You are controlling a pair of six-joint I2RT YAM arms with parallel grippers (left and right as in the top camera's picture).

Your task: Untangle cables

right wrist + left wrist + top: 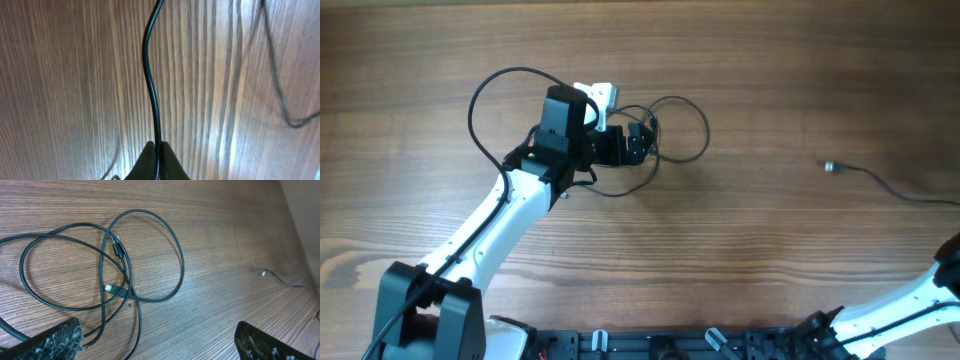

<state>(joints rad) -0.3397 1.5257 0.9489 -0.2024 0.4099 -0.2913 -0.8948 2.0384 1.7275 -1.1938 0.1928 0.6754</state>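
Black cables [102, 275] lie in tangled, overlapping loops on the wooden table, with a small plug tip [109, 287] in the middle. From overhead the loops [675, 130] spread to both sides of my left gripper [640, 142]. That gripper [157, 345] hovers open over the tangle, one strand passing beside its left finger [50, 340]. A separate cable [890, 187] with a plug tip [830, 167] runs off to the right. My right gripper [157, 150] is shut on a black cable [151, 75] that rises straight out from its tips.
The right arm [920, 295] enters at the bottom right corner, its gripper outside the overhead view. A black rail [670, 345] lines the table's front edge. Another thin strand [280, 90] lies to the right in the right wrist view.
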